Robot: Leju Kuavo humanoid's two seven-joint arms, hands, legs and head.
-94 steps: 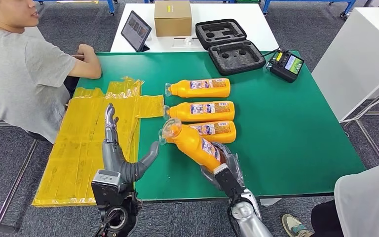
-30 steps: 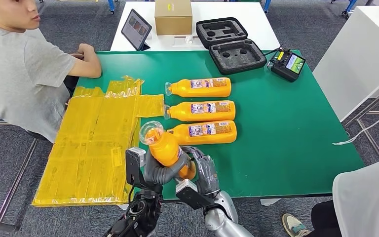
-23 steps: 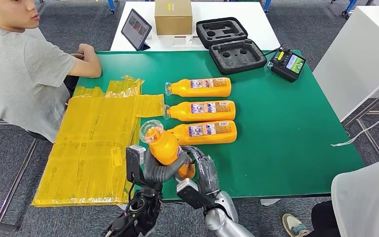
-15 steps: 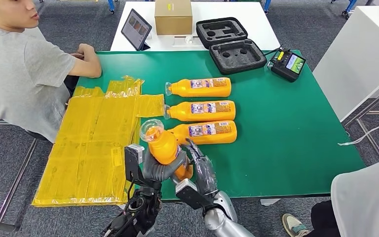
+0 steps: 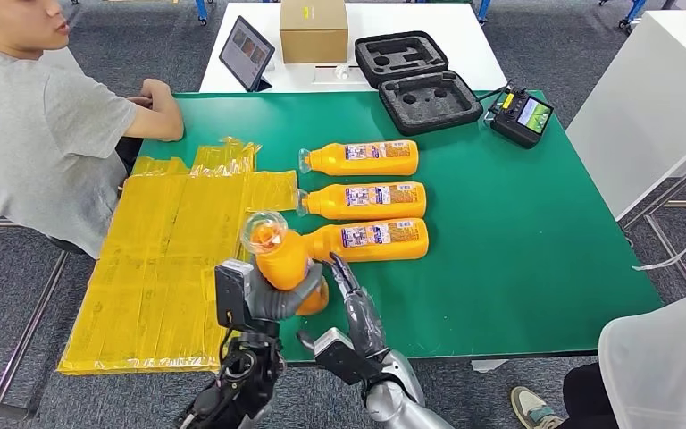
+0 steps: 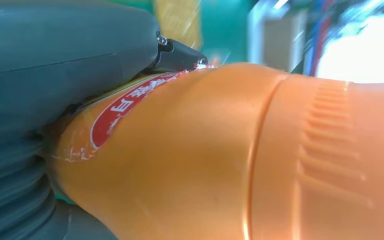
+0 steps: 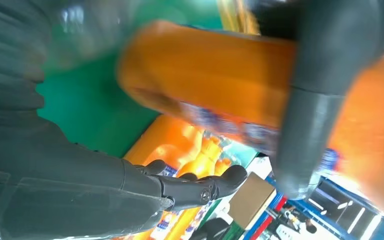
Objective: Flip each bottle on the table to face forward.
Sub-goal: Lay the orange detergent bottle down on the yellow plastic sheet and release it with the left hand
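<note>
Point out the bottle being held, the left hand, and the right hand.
held bottle (image 5: 279, 253), head view, on its orange shoulder below the clear cap.
left hand (image 5: 279, 299), head view, on the grey fingers wrapped around the bottle.
right hand (image 5: 357, 308), head view, on the back of the hand.

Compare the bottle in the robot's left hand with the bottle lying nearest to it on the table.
The held bottle is raised off the table, cap end up and tilted, gripped by the left hand. The nearest lying bottle rests flat on the green table, touched by neither hand, its label facing up. Both are orange with clear caps.
</note>
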